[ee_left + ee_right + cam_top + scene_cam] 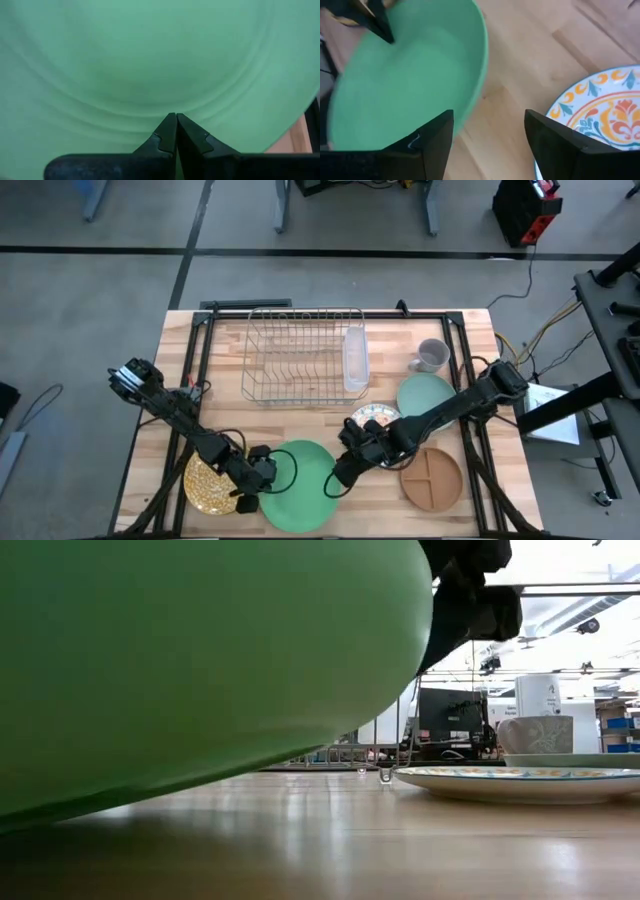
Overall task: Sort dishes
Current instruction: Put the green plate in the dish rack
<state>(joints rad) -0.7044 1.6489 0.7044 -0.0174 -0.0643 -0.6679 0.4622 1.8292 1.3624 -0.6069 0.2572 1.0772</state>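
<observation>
The large bright green plate (300,502) lies near the table's front edge, between my two grippers. In the low view the green plate (200,650) is tilted, with its right side raised off the wood. My left gripper (266,480) is shut at the plate's left rim. My right gripper (338,478) stands open at the right rim, one finger (437,142) in front of the green plate (405,75), the other (555,142) over bare wood. The gold speckled plate (205,485) lies flat left of the green one. The floral plate (378,416), pale teal plate (428,393) and brown divided plate (432,478) lie on the right. My left gripper (176,116) has its shut fingertips against the green plate's face (172,102), near the left rim, slanting down from the table's left. The plate is tipped, its right side up. My right gripper (489,114): whether a finger touches the plate I cannot tell.
The wire dish rack (300,352) stands at the table's far middle, with a clear holder on its right end. A small grey mug (432,356) stands right of it. The floral plate (605,110) lies close beside my right gripper. Bare wood shows between the green and brown plates.
</observation>
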